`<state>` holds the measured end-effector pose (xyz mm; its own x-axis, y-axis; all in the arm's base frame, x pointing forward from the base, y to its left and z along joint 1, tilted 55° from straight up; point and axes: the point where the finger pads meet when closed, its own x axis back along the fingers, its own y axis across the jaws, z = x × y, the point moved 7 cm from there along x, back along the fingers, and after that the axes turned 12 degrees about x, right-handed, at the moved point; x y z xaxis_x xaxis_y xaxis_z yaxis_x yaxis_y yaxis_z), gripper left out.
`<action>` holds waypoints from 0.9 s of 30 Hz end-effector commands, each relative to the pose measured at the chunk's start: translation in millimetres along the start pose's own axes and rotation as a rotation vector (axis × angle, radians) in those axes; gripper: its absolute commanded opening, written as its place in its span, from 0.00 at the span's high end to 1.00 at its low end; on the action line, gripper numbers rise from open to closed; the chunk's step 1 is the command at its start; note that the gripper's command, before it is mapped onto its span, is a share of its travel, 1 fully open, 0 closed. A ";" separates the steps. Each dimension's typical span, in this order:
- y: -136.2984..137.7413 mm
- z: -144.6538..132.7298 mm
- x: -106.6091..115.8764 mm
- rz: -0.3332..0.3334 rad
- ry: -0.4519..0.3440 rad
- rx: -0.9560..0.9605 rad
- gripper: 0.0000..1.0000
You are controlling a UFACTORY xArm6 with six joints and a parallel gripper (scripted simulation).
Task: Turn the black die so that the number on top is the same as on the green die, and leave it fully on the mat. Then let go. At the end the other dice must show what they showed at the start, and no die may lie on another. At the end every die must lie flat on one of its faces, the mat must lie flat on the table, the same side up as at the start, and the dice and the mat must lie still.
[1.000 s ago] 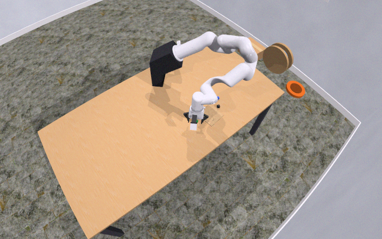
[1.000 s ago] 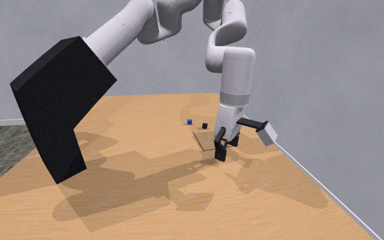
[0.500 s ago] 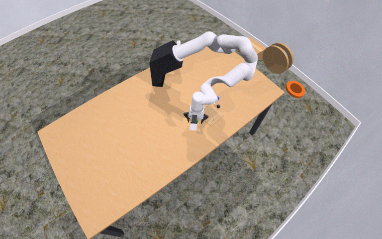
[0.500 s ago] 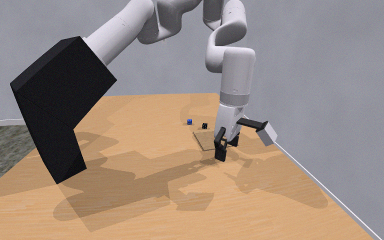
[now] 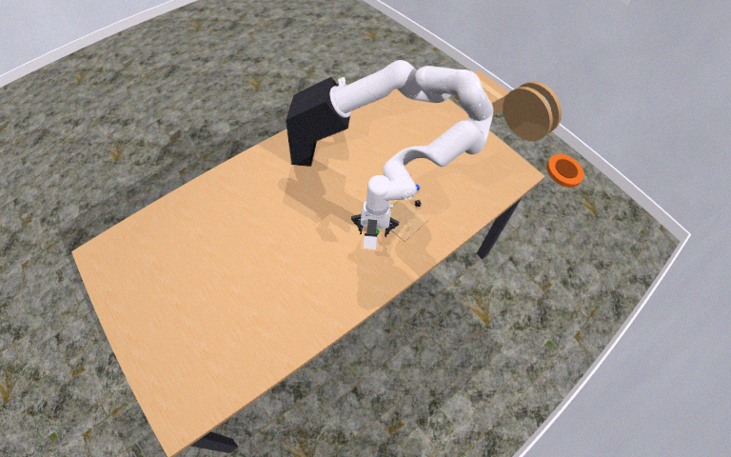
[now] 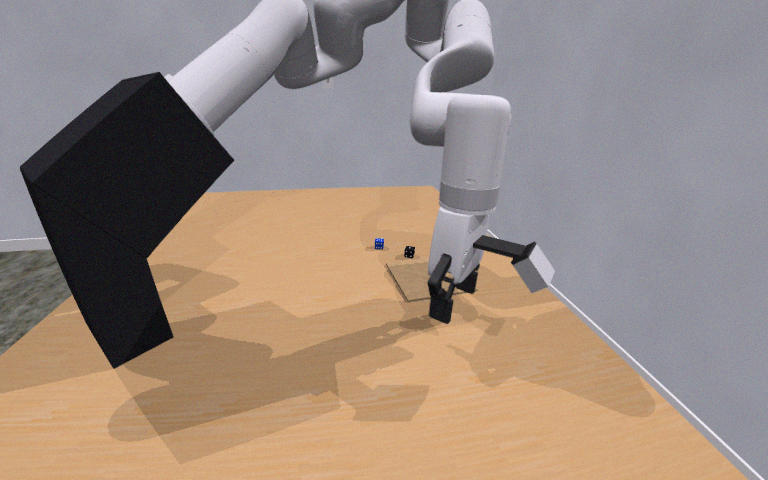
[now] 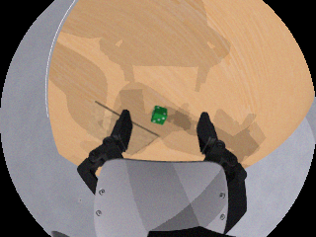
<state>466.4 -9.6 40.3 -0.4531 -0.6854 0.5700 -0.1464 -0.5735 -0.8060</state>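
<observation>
Low over the counter (image 6: 283, 396), gripper (image 7: 161, 133) spread fully wide and empty, straddling the green die (image 7: 158, 115), probably to read its top. Black die (image 6: 408, 251) well apart, off the mat (image 6: 410, 285).

Bright, even light from above; hard layered arm shadows across table (image 6: 283, 430). No glare. Wrist view fisheye w/ black vignette, dice tiny, pips unreadable.
</observation>
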 end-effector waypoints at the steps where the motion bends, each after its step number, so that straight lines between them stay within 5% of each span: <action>1: -0.1 0.6 0.7 0.000 0.002 0.000 0.00; 19: -53.3 -34.1 0.6 0.000 0.002 0.000 0.00; 27: -114.1 -73.7 0.5 0.000 0.002 0.000 0.00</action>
<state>432.9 60.2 94.5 -0.4494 -0.6916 0.5654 -0.1433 -0.5689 -0.8098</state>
